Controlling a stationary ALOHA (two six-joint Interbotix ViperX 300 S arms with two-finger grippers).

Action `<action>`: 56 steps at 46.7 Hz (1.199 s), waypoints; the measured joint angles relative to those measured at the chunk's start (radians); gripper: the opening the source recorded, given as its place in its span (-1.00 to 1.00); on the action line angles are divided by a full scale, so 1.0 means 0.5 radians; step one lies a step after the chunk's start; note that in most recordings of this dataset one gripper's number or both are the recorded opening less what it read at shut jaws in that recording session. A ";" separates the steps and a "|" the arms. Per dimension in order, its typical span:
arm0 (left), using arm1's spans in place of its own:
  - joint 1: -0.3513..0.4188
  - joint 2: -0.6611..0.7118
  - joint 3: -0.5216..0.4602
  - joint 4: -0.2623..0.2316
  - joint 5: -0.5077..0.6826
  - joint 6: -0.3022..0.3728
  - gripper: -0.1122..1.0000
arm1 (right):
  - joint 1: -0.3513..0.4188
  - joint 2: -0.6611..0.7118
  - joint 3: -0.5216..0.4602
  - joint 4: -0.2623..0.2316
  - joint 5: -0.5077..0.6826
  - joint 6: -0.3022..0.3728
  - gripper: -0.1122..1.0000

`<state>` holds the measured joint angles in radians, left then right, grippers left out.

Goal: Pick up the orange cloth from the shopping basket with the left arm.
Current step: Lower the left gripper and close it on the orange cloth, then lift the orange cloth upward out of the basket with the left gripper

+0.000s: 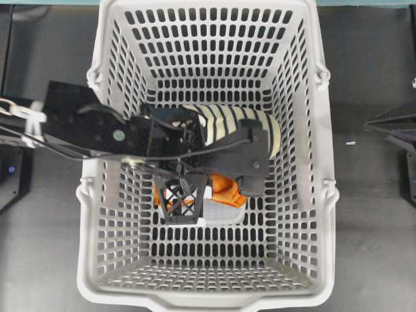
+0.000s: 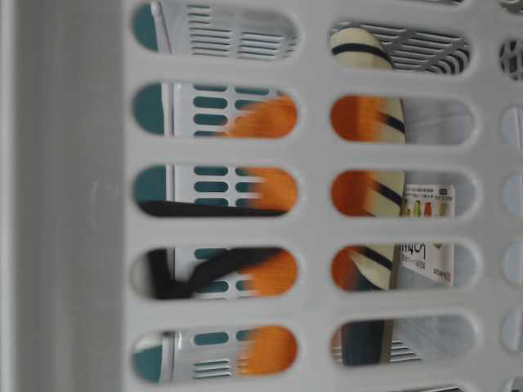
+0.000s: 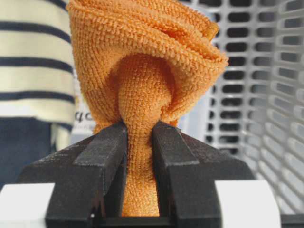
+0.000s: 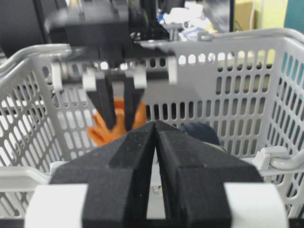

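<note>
1. Four views agree on one fact: the small bright orange terry cloth [image 3: 142, 71] sits inside the large light grey slotted plastic shopping basket [image 1: 104, 260], pinched by the black left gripper [image 3: 139, 137].
2. Only the left wrist view shows the grip plainly — the two black fingers [image 3: 102, 156] are drawn in close on a narrow neck of the cloth, which fans out in a rumpled bloom beyond them.
3. From overhead, the left arm [image 1: 84, 123] reaches in over the basket's left rim, and its body covers most of the cloth; only orange patches show beside the gripper, near the basket's middle.
4. Overhead also shows the navy and cream striped slipper [image 1: 227, 123] lying just behind the cloth, partly under the arm, and a pale flat packet [image 1: 224, 211] beneath the orange.
5. The right wrist view looks in from outside the basket; the right gripper [image 4: 156, 130] has its pointed black fingers pressed together, holding nothing.
6. At table level the basket wall fills the frame — cloth, slipper and a printed label [image 2: 425, 204] appear only in slices through the slots, blurred.
7. Whether the cloth's lower end touches the floor or the packet cannot be made out.
</note>
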<state>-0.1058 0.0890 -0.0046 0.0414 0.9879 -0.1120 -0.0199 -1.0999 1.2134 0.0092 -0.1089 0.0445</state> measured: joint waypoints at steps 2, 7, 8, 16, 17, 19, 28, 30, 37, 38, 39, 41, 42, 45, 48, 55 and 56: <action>0.000 -0.009 -0.092 0.000 0.083 0.003 -0.55 | 0.000 -0.003 0.000 0.003 0.000 0.000 -0.81; 0.000 -0.018 -0.322 0.000 0.313 0.003 -0.55 | 0.000 -0.012 0.000 0.003 -0.003 0.000 -0.81; 0.003 -0.018 -0.368 0.000 0.365 0.003 -0.55 | 0.000 -0.012 0.000 0.003 0.000 0.000 -0.81; 0.018 -0.018 -0.739 0.000 0.690 0.000 -0.55 | 0.000 -0.012 0.003 0.003 0.000 0.000 -0.81; 0.021 -0.018 -0.776 0.000 0.724 0.000 -0.55 | 0.000 -0.012 0.000 0.000 0.000 0.000 -0.81; 0.025 -0.018 -0.859 0.000 0.782 0.000 -0.55 | 0.000 -0.012 0.003 0.000 0.000 0.000 -0.81; 0.031 0.028 -1.068 0.000 0.939 0.003 -0.55 | 0.000 -0.012 0.000 0.003 0.000 0.000 -0.81; 0.037 0.040 -1.083 0.000 0.951 0.003 -0.55 | 0.000 -0.012 0.003 0.000 0.000 0.000 -0.81; 0.058 0.052 -1.089 0.000 0.960 0.003 -0.55 | 0.000 -0.012 0.003 0.003 0.000 0.003 -0.81; 0.061 0.052 -1.089 0.000 0.960 0.003 -0.55 | 0.000 -0.015 0.003 0.003 0.000 0.003 -0.81; 0.061 0.052 -1.086 0.000 0.960 0.003 -0.55 | 0.000 -0.015 0.003 0.000 0.000 0.003 -0.81; 0.064 0.052 -1.089 0.000 0.963 0.003 -0.55 | 0.000 -0.012 0.003 0.003 0.000 0.003 -0.81; 0.064 0.052 -1.086 0.000 0.963 0.000 -0.55 | 0.000 -0.015 0.003 0.003 0.000 0.003 -0.81; 0.064 0.052 -1.083 0.000 0.960 0.000 -0.55 | 0.000 -0.015 0.003 0.000 0.000 0.003 -0.81; 0.067 0.052 -1.071 -0.003 0.957 0.000 -0.55 | 0.000 -0.015 0.003 0.003 0.000 0.003 -0.81; 0.077 0.052 -1.055 0.000 0.951 0.000 -0.55 | 0.000 -0.012 0.012 0.003 0.000 0.003 -0.81; 0.077 0.052 -1.052 0.000 0.951 0.000 -0.55 | 0.000 -0.015 0.012 0.003 0.000 0.003 -0.81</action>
<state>-0.0675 0.1150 -0.5308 0.0414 1.4634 -0.1120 -0.0199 -1.1075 1.2195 0.0107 -0.1089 0.0460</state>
